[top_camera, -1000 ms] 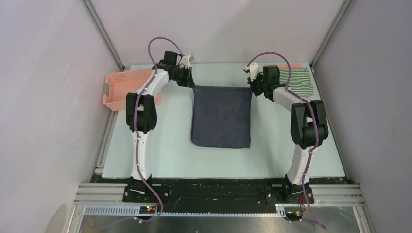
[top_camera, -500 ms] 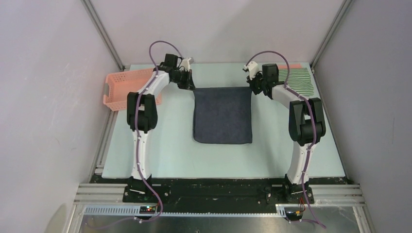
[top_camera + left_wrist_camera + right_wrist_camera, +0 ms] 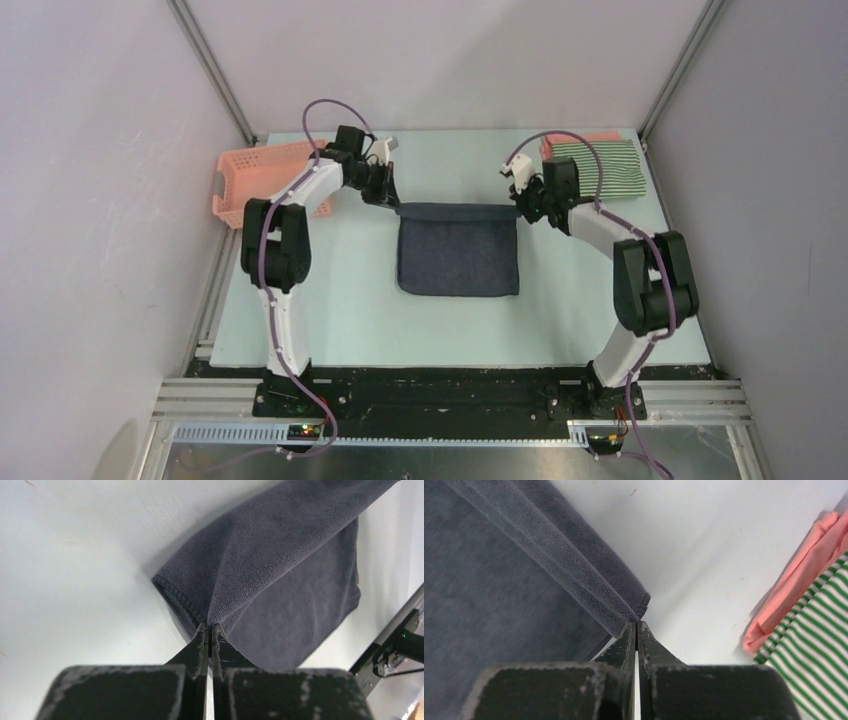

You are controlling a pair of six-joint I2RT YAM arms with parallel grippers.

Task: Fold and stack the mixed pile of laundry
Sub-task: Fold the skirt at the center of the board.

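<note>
The dark navy-grey garment [image 3: 458,252] lies in the middle of the table, its far edge lifted. My left gripper [image 3: 394,201] is shut on its far left corner [image 3: 200,615]; my right gripper [image 3: 520,207] is shut on its far right corner [image 3: 634,611]. Between the two grippers the held edge hangs taut above the cloth lying below. The green-and-white striped garment [image 3: 600,168] lies folded at the far right on top of the salmon-pink shirt [image 3: 575,140], whose edge also shows in the right wrist view [image 3: 789,585].
A pink plastic lattice basket [image 3: 262,183] stands at the far left edge of the table. The pale table surface [image 3: 340,300] runs round the cloth. Grey walls and metal posts close in the cell on three sides.
Both grippers have carried the held far edge of the dark garment toward the near side, so the garment looks shorter front to back. The striped stack has not moved.
</note>
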